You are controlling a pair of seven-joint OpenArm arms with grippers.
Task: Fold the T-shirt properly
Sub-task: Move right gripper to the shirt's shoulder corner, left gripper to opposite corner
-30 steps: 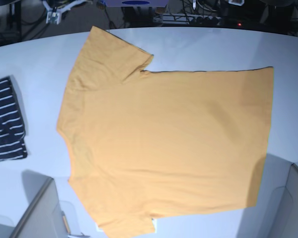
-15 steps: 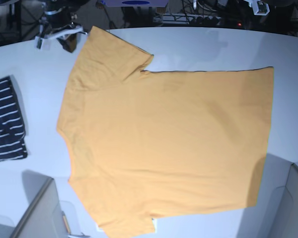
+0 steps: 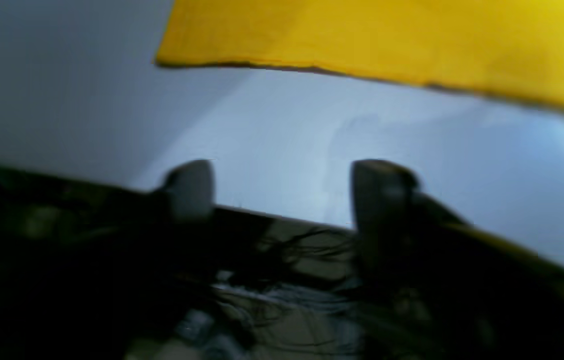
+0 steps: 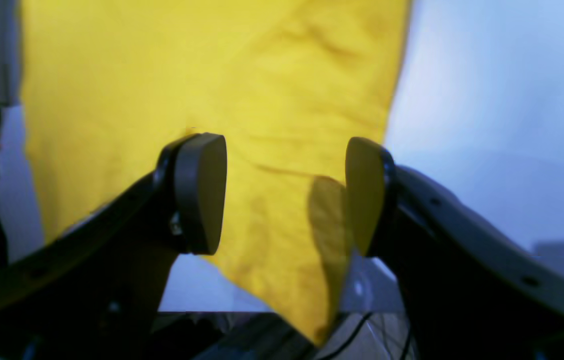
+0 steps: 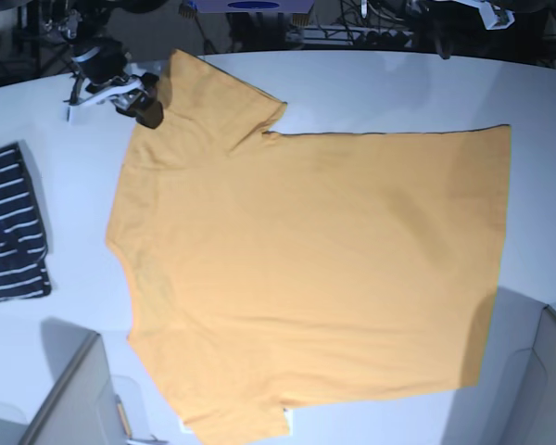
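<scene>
As right arm (image 5: pixel 120 88) nears: T-shirt (image 5: pixel 306 269) unmoved

White table (image 5: pixel 371 88), navy white-striped garment (image 5: pixel 14 227) near its left edge

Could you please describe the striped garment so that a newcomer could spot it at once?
Start from the white table, where the big orange T-shirt lies spread flat. Left of it, apart from it at the table's edge, lies the small striped garment. It alone is dark navy with thin white stripes.
</scene>
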